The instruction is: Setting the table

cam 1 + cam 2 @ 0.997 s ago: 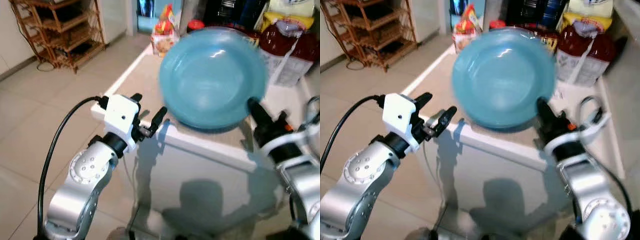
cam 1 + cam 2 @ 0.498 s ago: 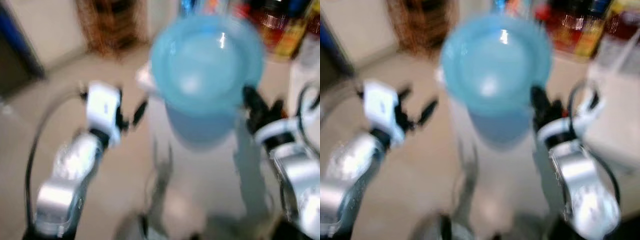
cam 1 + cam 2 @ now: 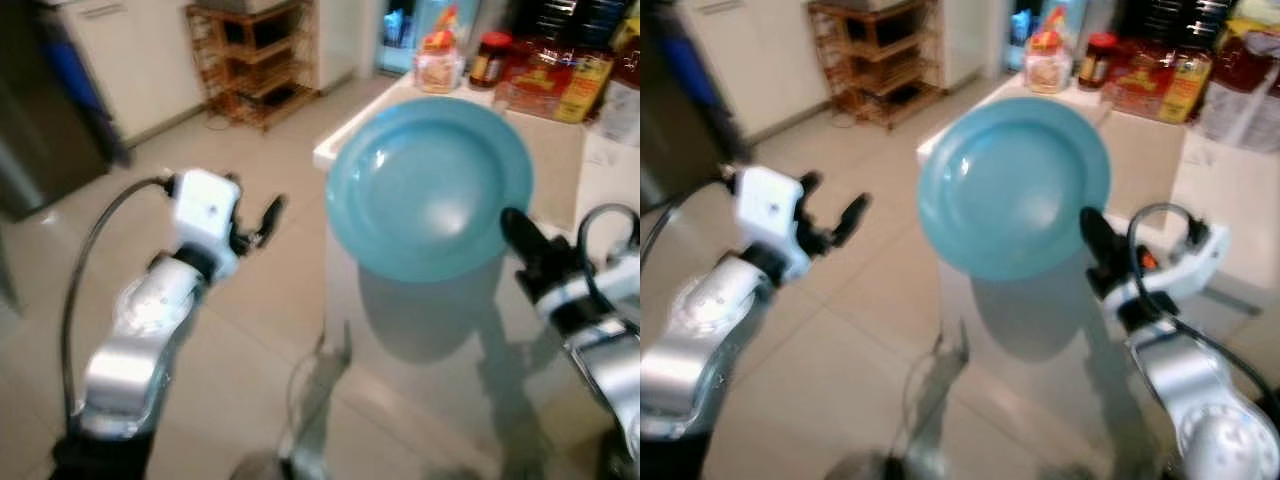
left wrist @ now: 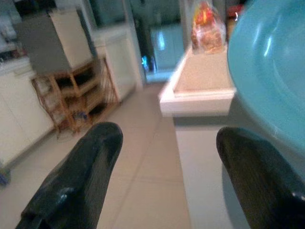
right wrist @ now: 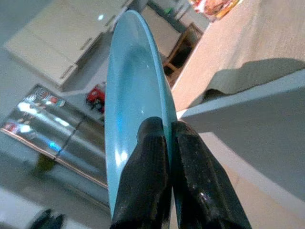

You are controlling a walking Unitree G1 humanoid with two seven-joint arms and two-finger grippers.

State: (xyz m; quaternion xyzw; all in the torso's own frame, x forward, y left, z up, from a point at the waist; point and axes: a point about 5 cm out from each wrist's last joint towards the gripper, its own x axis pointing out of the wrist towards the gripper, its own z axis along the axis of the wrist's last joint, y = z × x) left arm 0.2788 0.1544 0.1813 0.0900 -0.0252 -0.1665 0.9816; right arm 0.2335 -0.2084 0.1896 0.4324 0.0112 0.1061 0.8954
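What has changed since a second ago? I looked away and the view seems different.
The camera has swung: the counter now sits farther back and more floor shows, so the robot has backed or turned away. The blue plate, earlier over the counter's edge, now hangs clear of it. The right gripper stays clamped on the plate's rim; the left gripper stays open and empty.

Plate (image 3: pixel 430 185) stood on edge in right gripper (image 5: pixel 167 143), counter (image 3: pixel 555 165) with jars (image 3: pixel 488 60) behind it, left gripper (image 3: pixel 255 222) well left, wooden rack (image 3: pixel 255 60) beyond.

counter (image 3: pixel 560 160) | on it: snack bag (image 3: pixel 440 62), jar (image 3: pixel 488 60), pkgs (image 3: pixel 545 85)
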